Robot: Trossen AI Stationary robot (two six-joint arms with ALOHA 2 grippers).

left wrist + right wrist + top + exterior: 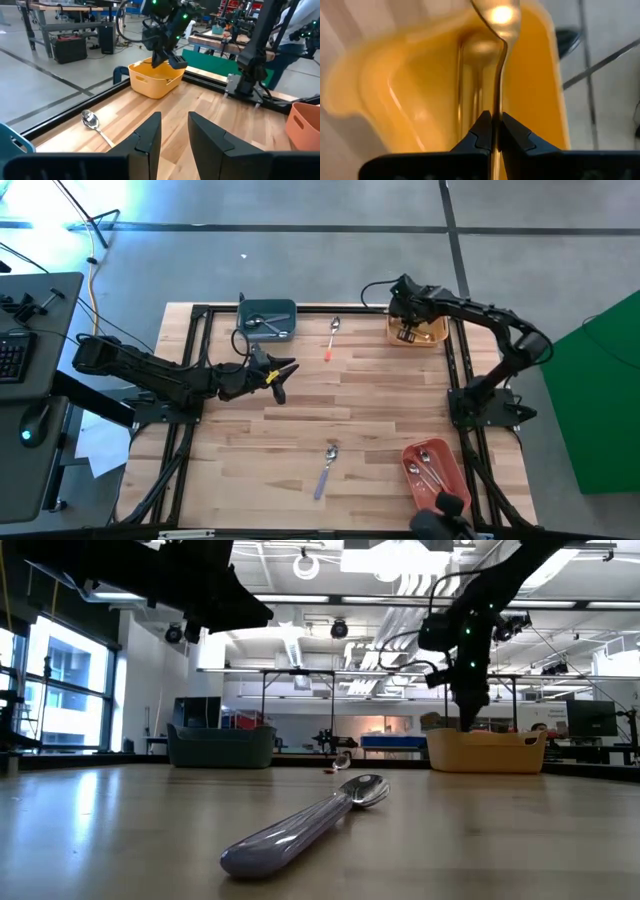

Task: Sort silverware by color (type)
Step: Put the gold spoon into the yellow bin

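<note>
My right gripper [495, 122] is shut on a gold spoon [501, 15] and hangs over the orange bin [418, 330], which also shows in the low view [485, 752]. My left gripper [175, 131] is open and holds nothing; it hovers over the table in front of the teal bin [268, 320], where silverware lies. A silver spoon with a red-pink handle [332, 338] lies flat between the teal and orange bins, its head visible in the left wrist view [90, 119]. A lavender-handled spoon [326, 468] lies flat near the table's near edge, close in the low view [310, 825]. My right gripper pinches the gold spoon's slim handle [496, 100] between its two fingertips. The spoon runs on straight ahead of the fingers, in line with them, and its bowl [501, 15] is at the far end. The spoon is lifted clear above the orange bin's inside [445, 80].
The red-pink bin [432, 470] with spoons in it stands at the table's near right corner. A black frame rail [300, 308] rims the wooden table. A desk with a keyboard [12, 355] stands left of the table. Bare wood lies in the table's middle.
</note>
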